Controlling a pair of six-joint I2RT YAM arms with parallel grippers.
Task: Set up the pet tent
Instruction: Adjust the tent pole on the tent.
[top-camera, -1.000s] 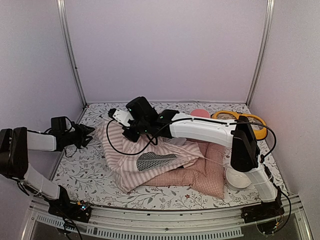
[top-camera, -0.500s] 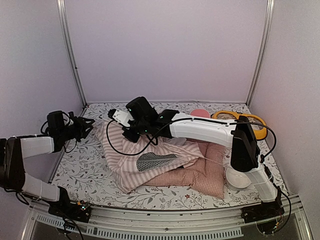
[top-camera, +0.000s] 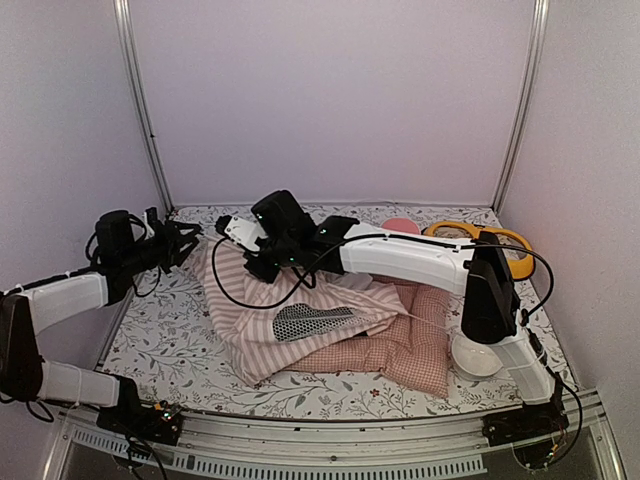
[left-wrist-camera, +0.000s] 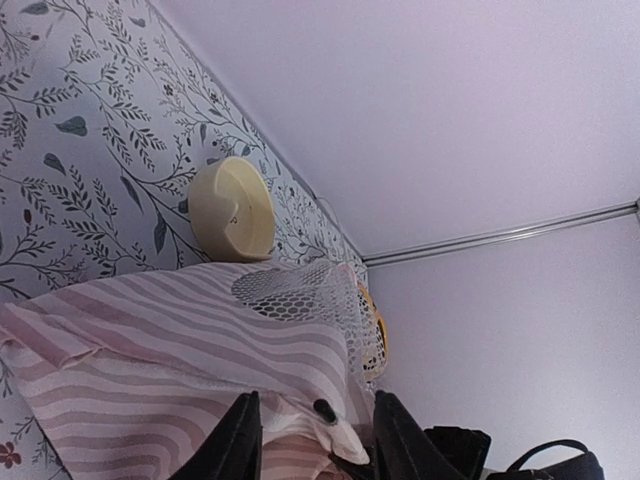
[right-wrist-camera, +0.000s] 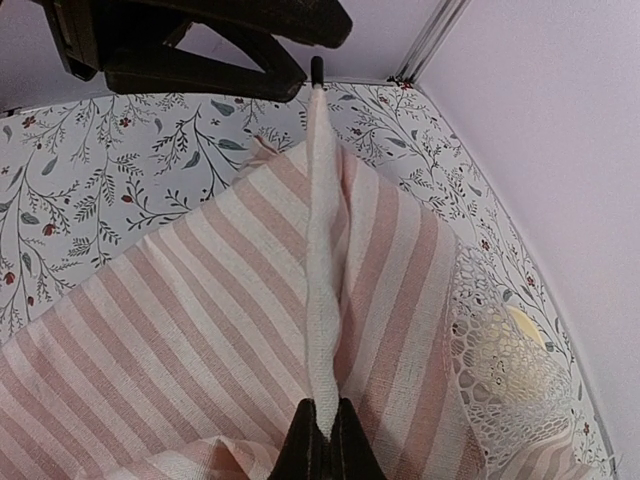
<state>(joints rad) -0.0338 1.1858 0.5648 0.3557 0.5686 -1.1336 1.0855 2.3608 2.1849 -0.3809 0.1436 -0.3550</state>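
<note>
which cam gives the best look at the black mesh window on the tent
Top external: the oval black mesh window lies face up, whole, on the pink-and-white striped fabric pet tent. The left wrist sees it slanted and small; the right wrist shows only stripes and white lace.

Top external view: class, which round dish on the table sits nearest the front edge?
The white bowl, just right of the pink checked cushion. The pink dish and the yellow-rimmed dish both sit far back.
</note>
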